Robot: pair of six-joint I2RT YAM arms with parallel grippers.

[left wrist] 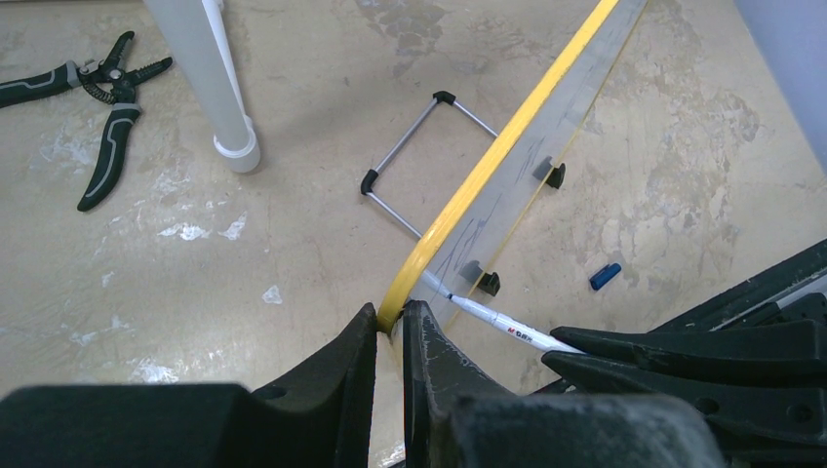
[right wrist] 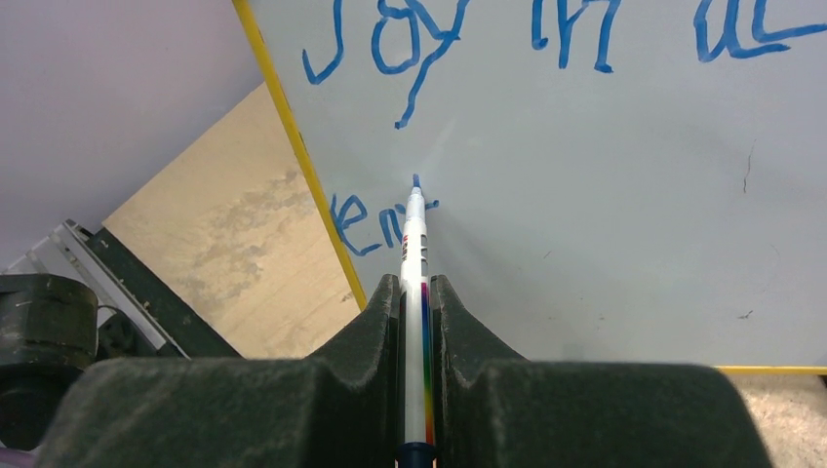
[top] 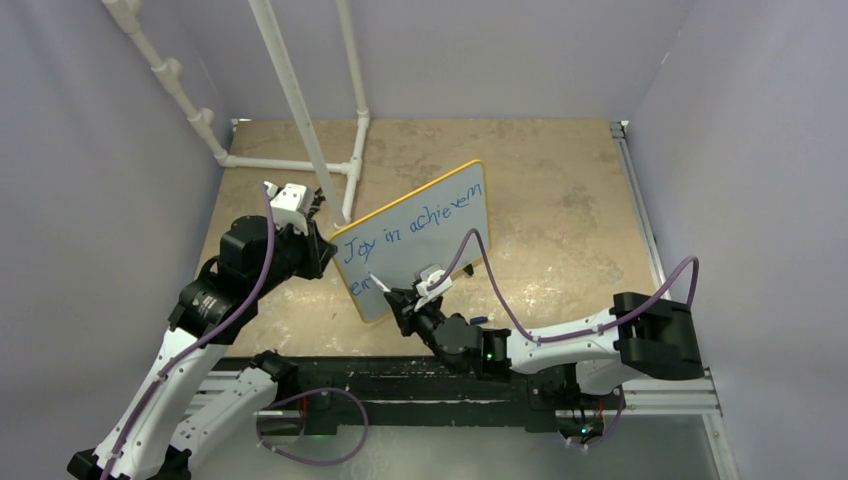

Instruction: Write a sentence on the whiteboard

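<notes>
Right pincer (right wrist: pixel 416 288) is found pressed together on a marker (right wrist: pixel 414 229), whose tip touches the whiteboard (right wrist: pixel 634 195) at the second line of the sentence (right wrist: pixel 575 29). Left pincer (left wrist: pixel 390 322) is clamped on the board's left rim. The board is propped tilted at the middle of the worktop (left wrist: pixel 293 244). Writing is judged part done; the tip must next be carried down under light pressure. Pliers (left wrist: pixel 98 107), a pipe (left wrist: pixel 210 88) and a blue cap (left wrist: pixel 605 276) are noted clear of the work. A cable (top: pixel 478 240) arching over the board warrants watching.

Your sentence (top: pixel 408 227) is blue on a white whiteboard (right wrist: pixel 605 195) rimmed in yellow. Your marker (right wrist: pixel 415 263) is white with 1 rainbow stripe, and the table (left wrist: pixel 293 97) is mottled beige.
</notes>
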